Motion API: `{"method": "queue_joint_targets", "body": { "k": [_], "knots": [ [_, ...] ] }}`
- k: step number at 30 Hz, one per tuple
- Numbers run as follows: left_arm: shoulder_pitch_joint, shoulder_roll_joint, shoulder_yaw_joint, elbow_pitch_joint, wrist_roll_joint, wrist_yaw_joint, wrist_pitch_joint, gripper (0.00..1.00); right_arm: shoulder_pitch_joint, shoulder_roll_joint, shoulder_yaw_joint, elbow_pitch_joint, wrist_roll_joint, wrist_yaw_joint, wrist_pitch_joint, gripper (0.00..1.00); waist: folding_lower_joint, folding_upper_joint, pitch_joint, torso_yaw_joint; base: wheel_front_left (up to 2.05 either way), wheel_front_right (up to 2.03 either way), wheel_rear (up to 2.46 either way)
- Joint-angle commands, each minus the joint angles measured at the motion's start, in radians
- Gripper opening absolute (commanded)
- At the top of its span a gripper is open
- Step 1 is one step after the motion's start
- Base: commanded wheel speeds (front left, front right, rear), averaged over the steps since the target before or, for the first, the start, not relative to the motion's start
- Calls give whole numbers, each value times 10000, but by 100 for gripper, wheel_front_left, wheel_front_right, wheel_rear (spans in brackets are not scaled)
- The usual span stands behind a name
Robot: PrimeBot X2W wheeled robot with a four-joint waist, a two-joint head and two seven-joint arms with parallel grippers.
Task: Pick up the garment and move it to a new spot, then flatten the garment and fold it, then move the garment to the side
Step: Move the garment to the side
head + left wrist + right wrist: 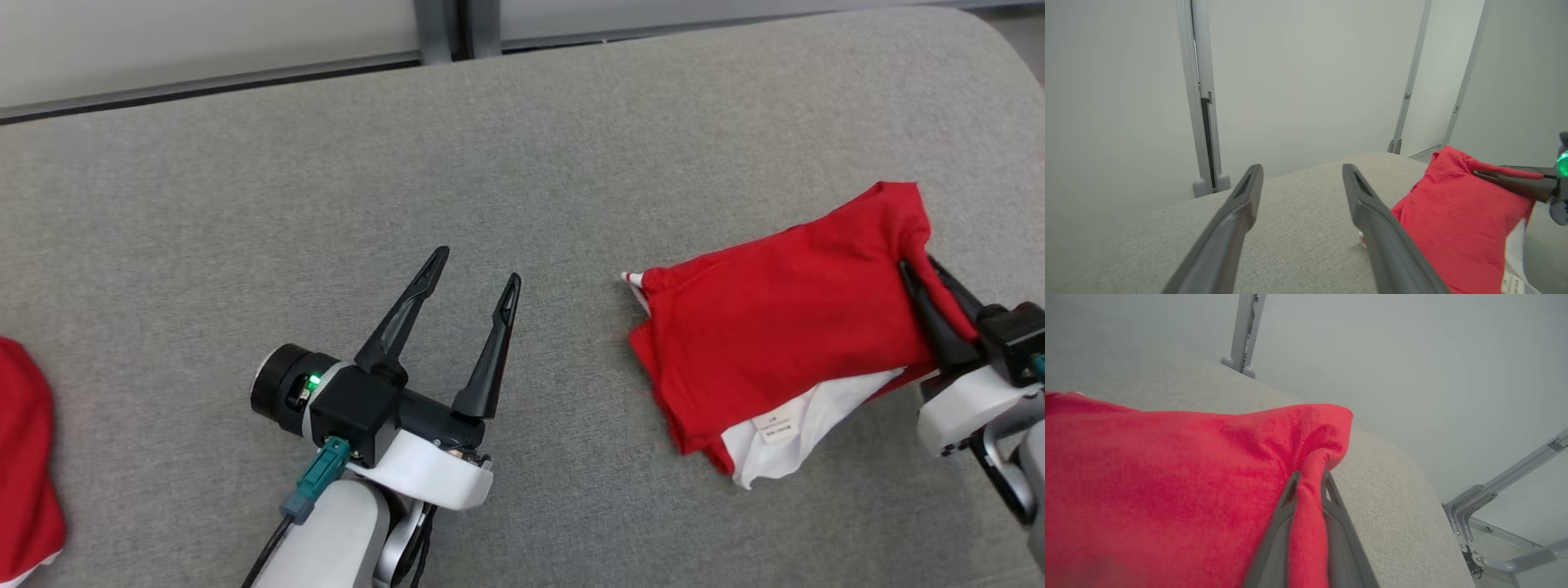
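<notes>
Right of the left gripper [478, 265] and well apart from it in the head view, the garment [775, 327] lay folded on the grey table [490, 122], a red slab with a white inner layer [808, 416] and a small label [774, 426] showing along its near edge. On the garment's far side from the left gripper, the right gripper [916, 265] had its fingers pinched shut on a ridge of red cloth at the fold's right end. The left gripper's fingers stood spread and empty, and left of that gripper lay another red cloth [24, 457]. From the left wrist view, the folded stack [1453, 220] sat just right of the splayed fingers, puffed rather than pressed flat. From the right wrist view, the fingers [1295, 486] gripped a thin pleat [1308, 522] of cloth near the table's rounded corner. The step looked like the move to the side, and the hold seemed to catch only the top layers; a low, slow carry away from the left gripper would probably serve best, since a high lift risked letting the white layer slide out and the fold open.
</notes>
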Motion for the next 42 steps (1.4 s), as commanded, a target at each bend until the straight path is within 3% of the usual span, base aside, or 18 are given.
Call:
{"method": "queue_joint_targets", "body": {
  "k": [1, 5, 6, 12, 18, 24, 25, 26, 32, 42],
  "knots": [
    [-201, 45, 25, -44, 108, -63, 1, 100, -160, -173, 94, 58, 44, -21, -58, 0, 1, 0, 432, -405, 0, 0, 0],
    [-508, 44, -53, -137, 355, -179, 3, 100, -859, -1071, 503, 100, 142, -21, -59, 0, 1, 0, 1017, -836, 0, 0, 0],
    [-553, 47, -44, -186, 136, -212, 1, 100, -1137, -1593, 532, 96, -78, -23, -59, 0, 1, 0, 1266, -1019, 0, 0, 0],
    [-1143, 49, -310, -195, 472, -422, 1, 100, -1852, -2443, 70, 457, -572, -23, -57, 0, 1, 0, 2065, -1208, 0, 0, 0],
    [-1632, 44, -468, -400, 652, -468, 3, 100, -2366, -2710, -1068, 1156, -869, -21, -59, 0, 1, 0, 2514, -1107, 0, 0, 0],
    [-1783, 44, -572, -474, 711, -502, 3, 100, -2560, -2550, -1824, 2136, -1263, -23, -58, 0, 1, 0, 2615, -938, 0, 0, 0],
    [-1793, 38, -578, -476, 679, -492, 3, 100, -2653, -2484, -1954, 2214, -1298, -23, -61, 45, 1, 0, 2601, -906, 0, 0, 0],
    [-1794, 33, -583, -475, 646, -475, 2, 100, -2748, -2408, -2138, 2262, -1294, -23, -59, 100, 1, 0, 2571, -872, 0, 0, 0],
    [-1622, 42, -506, -429, 398, -356, 3, 100, -2451, -1832, -2476, 1652, -1529, -21, -58, 100, 1, 0, 2091, -691, 0, 0, 0],
    [-1147, 44, 218, -551, -111, -50, 2, 100, -1596, -530, -2449, -770, -611, -21, -38, 100, 1, 0, 565, -40, 0, 0, 0]
  ]
}}
